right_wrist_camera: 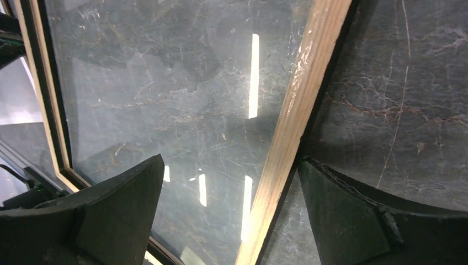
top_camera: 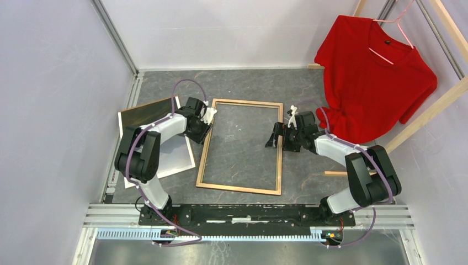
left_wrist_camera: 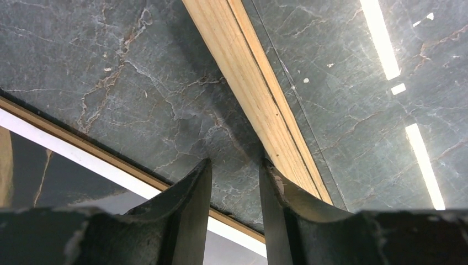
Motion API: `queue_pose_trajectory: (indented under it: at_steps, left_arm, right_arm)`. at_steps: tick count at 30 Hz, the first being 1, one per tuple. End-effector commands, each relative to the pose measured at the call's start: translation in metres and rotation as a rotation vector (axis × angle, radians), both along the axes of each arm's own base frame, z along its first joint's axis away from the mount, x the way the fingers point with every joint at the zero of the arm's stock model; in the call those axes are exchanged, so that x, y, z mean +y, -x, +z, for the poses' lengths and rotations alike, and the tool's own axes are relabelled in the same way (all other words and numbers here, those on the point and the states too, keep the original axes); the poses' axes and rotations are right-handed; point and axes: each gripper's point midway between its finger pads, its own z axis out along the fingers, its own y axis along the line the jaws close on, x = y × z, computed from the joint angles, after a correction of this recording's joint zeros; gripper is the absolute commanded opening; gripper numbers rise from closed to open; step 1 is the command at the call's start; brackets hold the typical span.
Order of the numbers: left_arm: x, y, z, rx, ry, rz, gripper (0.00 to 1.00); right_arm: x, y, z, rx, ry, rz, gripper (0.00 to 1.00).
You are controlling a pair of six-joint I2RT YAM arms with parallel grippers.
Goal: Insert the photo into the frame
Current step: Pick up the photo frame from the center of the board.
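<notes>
As the arms stand: both reach forward over the dark marbled worktop (top_camera: 248, 83), one at each long side of the frame.
Photo (top_camera: 146, 113): flat and askew at the left of the worktop, partly under the left arm; dark at the far end, pale at the near end, white border. It lies outside the frame, just beside the left rail, with a strip of bare worktop between them.
Left pincer (top_camera: 208, 116): low at the frame's left side, about halfway along, outside the rail. The jaws stand narrowly apart with only worktop between the fingers (left_wrist_camera: 187, 210); nothing is held. One finger sits right against the rail's outer edge.
Frame (top_camera: 243, 102): flat in the middle of the worktop, pale wood side up, long sides running away from the arms.
Clear sheet (right_wrist_camera: 182, 94): inside the frame, mirroring ceiling lights.
Right pincer (top_camera: 274, 138): spread wide, straddling the right rail, one finger over the sheet and one outside; it grips nothing.
Red shirt (top_camera: 375, 77): on a hanger at the far right, against a wooden rack (top_camera: 436, 105).
</notes>
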Motion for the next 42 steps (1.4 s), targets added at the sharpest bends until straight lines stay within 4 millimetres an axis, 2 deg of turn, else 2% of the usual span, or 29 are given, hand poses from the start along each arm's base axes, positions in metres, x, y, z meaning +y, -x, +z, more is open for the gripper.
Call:
queue_pose_trajectory:
  at_steps: [1, 4, 7, 10, 12, 15, 18, 24, 29, 36, 39, 42]
  left_arm:
    - [-0.022, 0.014, -0.03, 0.088, 0.032, -0.063, 0.45]
    - [-0.033, 0.018, -0.035, 0.107, 0.035, -0.089, 0.44]
    - [-0.042, 0.023, -0.037, 0.122, 0.046, -0.114, 0.45]
    - [-0.048, 0.026, -0.037, 0.129, 0.067, -0.129, 0.45]
    - [-0.051, 0.028, -0.036, 0.14, 0.081, -0.138, 0.45]
    - [-0.053, 0.029, -0.034, 0.146, 0.092, -0.146, 0.45]
    - [-0.053, 0.029, -0.031, 0.142, 0.091, -0.154, 0.45]
    - [-0.05, 0.03, -0.03, 0.137, 0.079, -0.16, 0.45]
    - [-0.049, 0.031, -0.028, 0.132, 0.079, -0.16, 0.45]
    - [-0.045, 0.027, -0.023, 0.111, 0.056, -0.157, 0.45]
    - [-0.035, 0.02, -0.012, 0.081, 0.013, -0.153, 0.47]
    - [-0.024, -0.003, 0.024, 0.003, -0.005, -0.131, 0.61]
  right_arm:
    - [0.028, 0.018, 0.01, 0.056, -0.191, 0.022, 0.98]
    - [0.044, 0.012, 0.051, -0.02, -0.323, 0.042, 0.98]
    - [0.056, 0.009, 0.107, -0.134, -0.468, 0.075, 0.98]
    - [0.065, 0.016, 0.16, -0.225, -0.613, 0.118, 0.97]
    - [0.067, 0.021, 0.186, -0.276, -0.688, 0.141, 0.97]
    - [0.068, 0.033, 0.214, -0.333, -0.796, 0.166, 0.95]
    - [0.067, 0.04, 0.224, -0.338, -0.871, 0.157, 0.94]
    - [0.065, 0.042, 0.222, -0.31, -0.942, 0.124, 0.92]
    - [0.066, 0.036, 0.218, -0.313, -0.931, 0.093, 0.92]
    - [0.071, 0.029, 0.226, -0.323, -0.913, 0.098, 0.92]
    - [0.071, 0.029, 0.233, -0.329, -0.911, 0.106, 0.91]
    - [0.072, 0.03, 0.245, -0.342, -0.928, 0.12, 0.91]
